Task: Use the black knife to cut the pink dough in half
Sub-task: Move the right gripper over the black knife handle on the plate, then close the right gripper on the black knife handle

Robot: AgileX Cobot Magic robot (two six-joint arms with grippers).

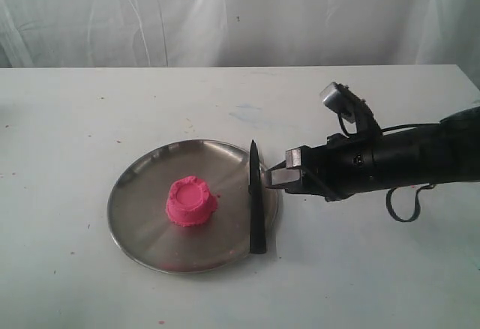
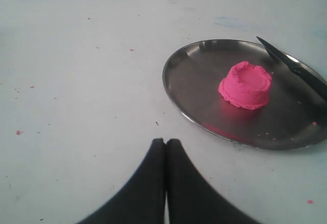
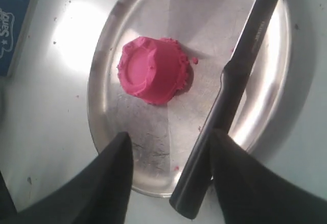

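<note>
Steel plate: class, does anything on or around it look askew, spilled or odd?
Mostly tidy. The black knife lies across the steel plate's right edge, its handle end overhanging the rim. Pink crumbs dot the table and plate. The pink dough is whole, with a dented top.

You've got a white table (image 1: 90, 119), matte, w/ small pink crumbs and faint specks scattered over it; a pale bluish smear shows on the top just beyond the plate. Directly on the table sits one round steel plate (image 1: 139, 220), flat, shiny, shallow rim. Your landmark is that plate: crumbs lie on the table around it on all sides, most of them sparse and well apart from the rim, incl. one near its front edge. In the right wrist view a blue item w/ white lettering (image 3: 13, 22) lies on the table, apart from the plate; only its corner shows, so you can't tell what it is.
</note>
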